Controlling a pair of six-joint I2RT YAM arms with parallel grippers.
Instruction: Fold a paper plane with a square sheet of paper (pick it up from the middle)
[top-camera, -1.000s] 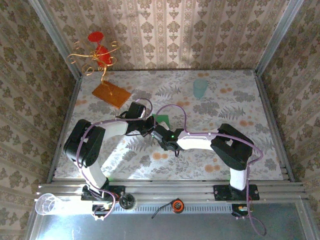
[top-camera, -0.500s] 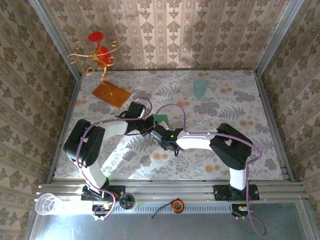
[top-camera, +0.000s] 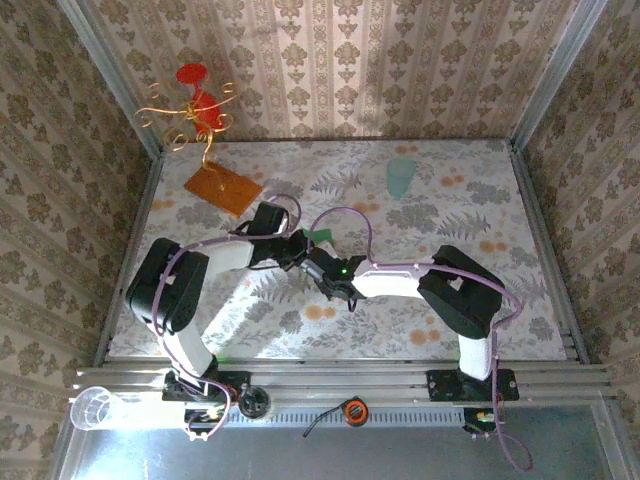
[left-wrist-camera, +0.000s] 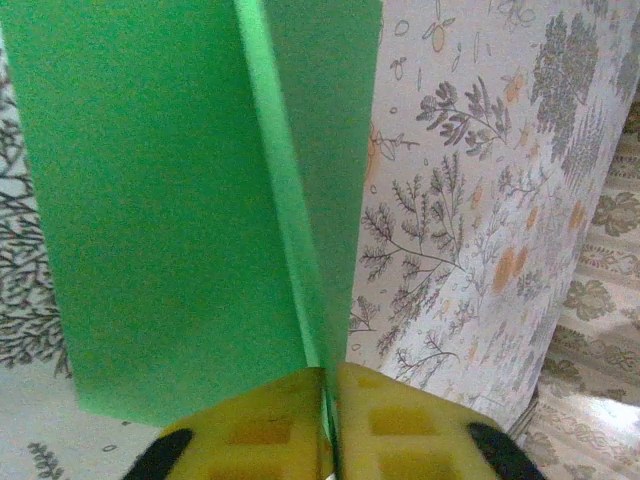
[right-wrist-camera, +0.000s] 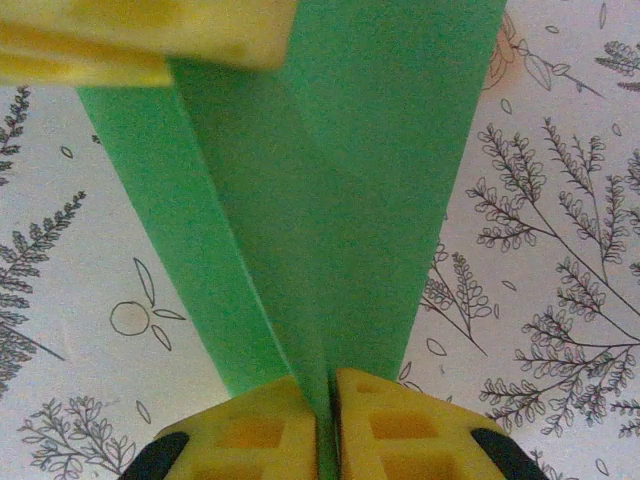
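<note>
Both arms rise from the bottom of the top view and bend inward, their wrists meeting just left of frame centre. The left end effector (top-camera: 294, 250) and right end effector (top-camera: 316, 263) face each other, each with its yellow pads (left-wrist-camera: 262, 428) pressed together on the paper plane (left-wrist-camera: 170, 200).

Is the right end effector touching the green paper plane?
Touching. The right wrist view shows the right end effector pinching the paper plane along its centre fold, both yellow pads pressed against it.
</note>
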